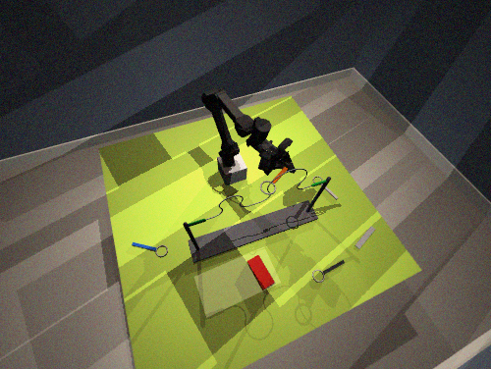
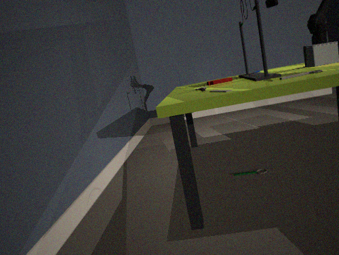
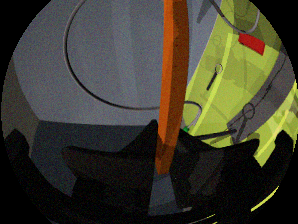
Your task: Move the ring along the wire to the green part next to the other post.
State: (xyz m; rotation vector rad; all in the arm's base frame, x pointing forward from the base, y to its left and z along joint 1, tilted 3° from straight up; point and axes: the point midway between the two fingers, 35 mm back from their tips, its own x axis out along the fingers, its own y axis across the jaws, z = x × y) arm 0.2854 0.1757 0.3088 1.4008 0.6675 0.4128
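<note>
My gripper is shut on the orange handle, near its end. The ring at the handle's other end seems to be around the thin grey wire, left of the tall bend by the right post; whether they touch is too small to tell. The ring is out of the wrist view. The right green part is beyond that bend. The left green part is at the left post, beyond another bend.
The posts stand on a dark base. A red block, a blue-handled ring, a black-handled ring and a grey bar lie around it. A pale-handled ring lies beyond the right post.
</note>
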